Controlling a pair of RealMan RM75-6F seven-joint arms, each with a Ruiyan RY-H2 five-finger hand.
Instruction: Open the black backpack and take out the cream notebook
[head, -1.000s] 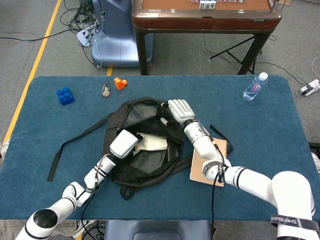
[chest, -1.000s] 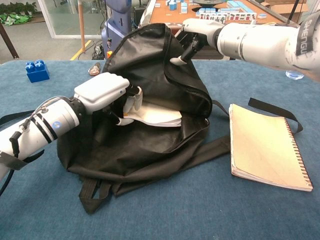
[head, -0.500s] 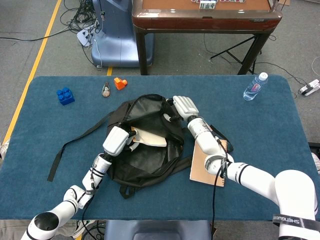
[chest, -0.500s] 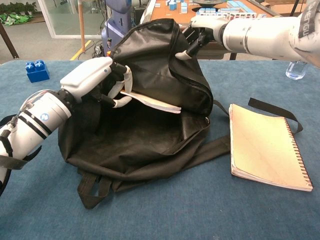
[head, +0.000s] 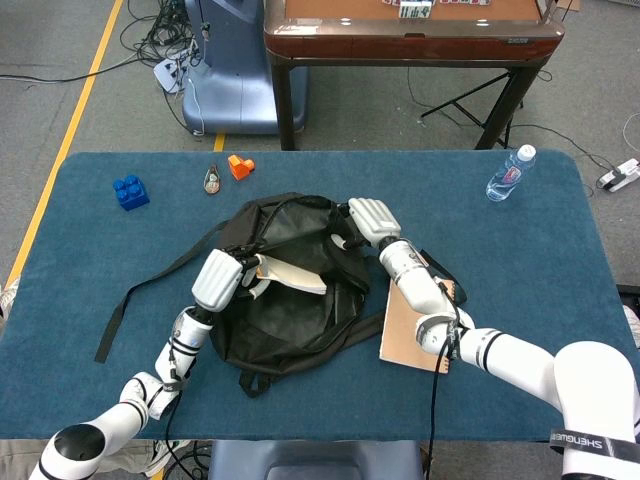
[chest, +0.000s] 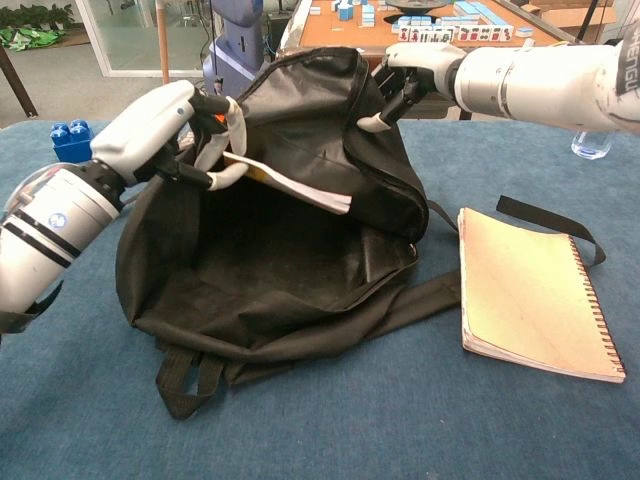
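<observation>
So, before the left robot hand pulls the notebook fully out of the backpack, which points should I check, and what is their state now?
1. Black backpack mouth open: ok.
2. Right robot hand holds the upper rim up: ok.
3. Left robot hand grips the cream notebook: ok.
4. Notebook clear of the opening: not ok, its far end is inside.
5. Grip firm enough: cannot tell.
6. Bare table for putting it down, beside the spiral notebook: ok.

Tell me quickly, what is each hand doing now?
Left hand: holds the cream notebook.
Right hand: grips the black backpack rim.
</observation>
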